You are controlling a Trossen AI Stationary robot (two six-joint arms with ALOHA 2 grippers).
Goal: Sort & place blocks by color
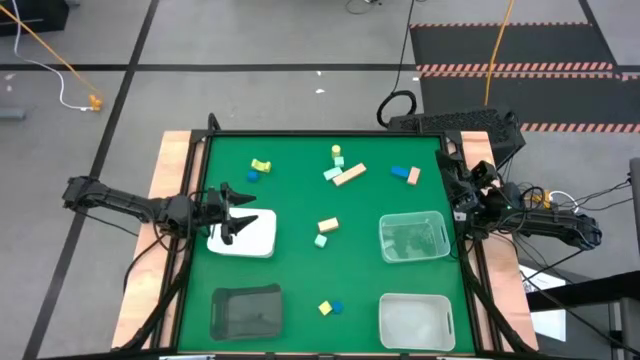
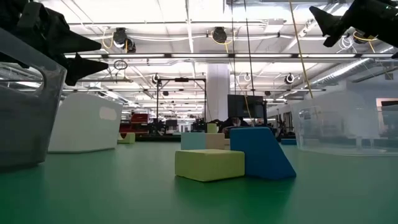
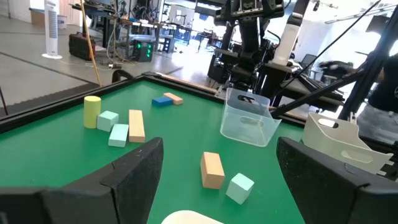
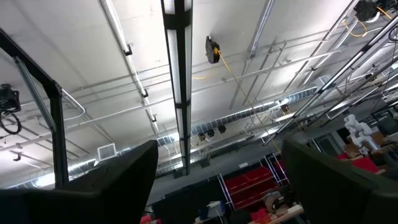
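**Table layout from above**

A white tray (image 1: 255, 236) lies at centre left, a dark tray (image 1: 246, 311) below it. A clear bin and an off-white one stack down the right side. Blocks (image 1: 349, 174) scatter along the top; two blocks (image 1: 325, 232) sit mid-frame, two more (image 1: 330, 307) at lower centre.

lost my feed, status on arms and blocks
Left gripper open, empty, over white tray. Right gripper open at right edge, aimed up. Blocks loose on mat, trays unfilled. Nothing in the way.
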